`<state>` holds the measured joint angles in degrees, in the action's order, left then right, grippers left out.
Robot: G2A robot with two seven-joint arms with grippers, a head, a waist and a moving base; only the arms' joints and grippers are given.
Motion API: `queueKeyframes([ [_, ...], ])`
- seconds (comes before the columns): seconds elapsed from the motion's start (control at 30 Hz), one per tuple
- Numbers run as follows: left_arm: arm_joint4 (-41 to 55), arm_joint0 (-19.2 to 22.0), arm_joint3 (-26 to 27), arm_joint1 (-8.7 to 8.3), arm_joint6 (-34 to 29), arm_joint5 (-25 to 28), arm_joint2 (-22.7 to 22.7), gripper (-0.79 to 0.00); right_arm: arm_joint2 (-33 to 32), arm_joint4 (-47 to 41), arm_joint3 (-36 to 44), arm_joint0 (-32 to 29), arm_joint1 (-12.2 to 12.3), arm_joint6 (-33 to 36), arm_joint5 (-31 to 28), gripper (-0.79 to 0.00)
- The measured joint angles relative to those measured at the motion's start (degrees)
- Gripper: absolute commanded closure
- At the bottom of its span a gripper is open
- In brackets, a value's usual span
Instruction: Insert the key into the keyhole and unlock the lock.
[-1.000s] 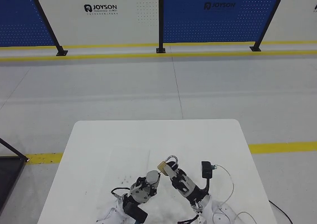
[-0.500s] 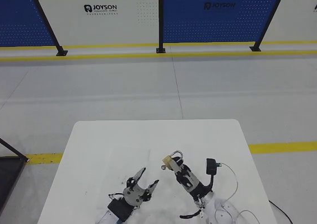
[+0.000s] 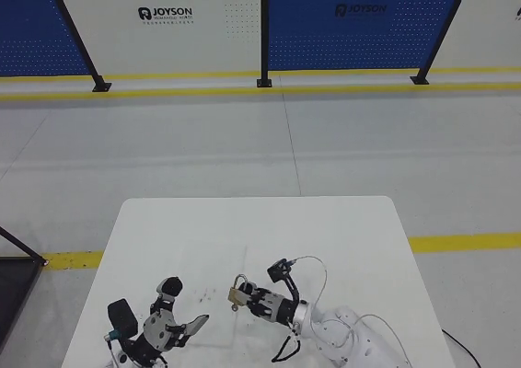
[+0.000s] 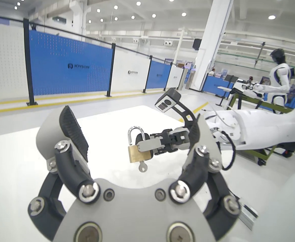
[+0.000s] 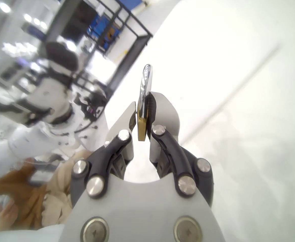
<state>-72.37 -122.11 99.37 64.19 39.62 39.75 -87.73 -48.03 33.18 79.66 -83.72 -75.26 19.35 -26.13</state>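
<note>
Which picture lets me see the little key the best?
The left wrist view: the key sticks out under the padlock, unblocked. In the top view it is too small to tell. In the right wrist view the padlock sits edge-on in the right gripper, key hidden.

White table [image 3: 242,230], blue panels [image 3: 362,37], yellow floor lines [image 3: 481,241]

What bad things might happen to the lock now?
The right gripper pinches the padlock by its flat sides above the table, so it might slip or twist. The key sticks out underneath with nothing holding it and may drop out. The open left gripper could miss that small key.
</note>
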Motion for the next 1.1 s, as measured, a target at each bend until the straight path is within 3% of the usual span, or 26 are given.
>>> queueKeyframes([
  [0.17,3.85,-1.32,0.56,-0.24,-6.02,-0.98,-2.53,-0.785,5.66,2.34,-2.85,3.65,-1.73,2.49,5.15,0.000],
  [0.2,3.87,-1.31,0.54,-0.24,-6.02,-0.98,-2.48,-0.785,6.73,2.84,-3.75,4.47,-2.15,2.52,6.40,-0.095],
  [0.23,3.84,-1.30,0.53,-0.24,-5.94,-0.96,-2.46,-0.785,7.44,3.07,-4.44,5.06,-2.47,2.41,7.23,-0.240],
  [0.27,3.81,-1.30,0.53,-0.24,-5.88,-0.94,-2.45,-0.785,8.07,3.30,-5.15,5.60,-2.77,2.23,7.97,-0.545],
  [0.3,3.79,-1.29,0.53,-0.24,-5.85,-0.93,-2.44,-0.785,8.72,3.72,-6.01,6.25,-3.12,1.70,8.92,-0.785],
  [0.53,3.79,-1.29,0.53,-0.24,-5.85,-0.93,-2.44,-0.785,10.55,7.98,-7.65,7.65,-3.80,-0.75,11.37,-0.785],
  [0.77,3.79,-1.29,0.53,-0.24,-5.86,-0.93,-2.44,-0.785,7.45,17.31,0.32,4.21,-1.56,-2.76,13.57,-0.785],
  [0.97,3.79,-1.29,0.53,-0.24,-5.86,-0.93,-2.44,-0.785,-1.34,27.56,13.32,-3.54,2.32,-6.05,14.82,-0.785],
  [1.1,3.79,-1.29,0.53,-0.24,-5.86,-0.93,-2.44,-0.785,-12.25,33.34,24.36,-13.49,5.73,-10.64,11.43,-0.785],
])
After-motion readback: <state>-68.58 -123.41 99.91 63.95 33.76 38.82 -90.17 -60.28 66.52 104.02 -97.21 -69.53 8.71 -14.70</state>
